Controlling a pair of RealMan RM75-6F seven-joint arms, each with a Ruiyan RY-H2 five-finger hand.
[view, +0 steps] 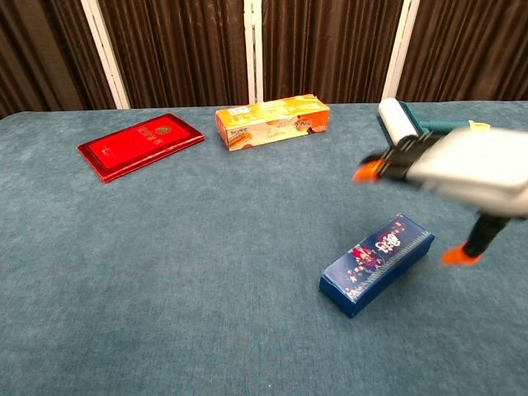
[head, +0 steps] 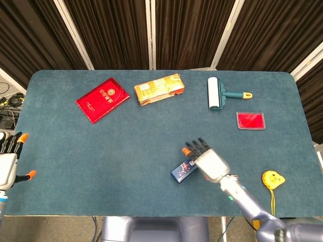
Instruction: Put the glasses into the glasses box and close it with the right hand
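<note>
Low centre-right of the frame: blue glasses box [view: 376,264] lying closed and flat on the teal worktop [head: 101,151]. Just above it, right hand [view: 462,169] raised clear, fingers spread, empty. Far lower left edge: left hand [head: 7,162], fingers apart, holding nothing.

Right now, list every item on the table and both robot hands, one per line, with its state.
Blue glasses box: closed, flat on table, just released.
Right robot hand: open, raised above box, holds nothing.
Left robot hand: open, at table's left edge.
Red booklet: closed, flat.
Orange carton: closed, on its side.
Lint roller: lying flat.
Red card sleeve: flat.
Yellow tape measure: lying flat.
</note>
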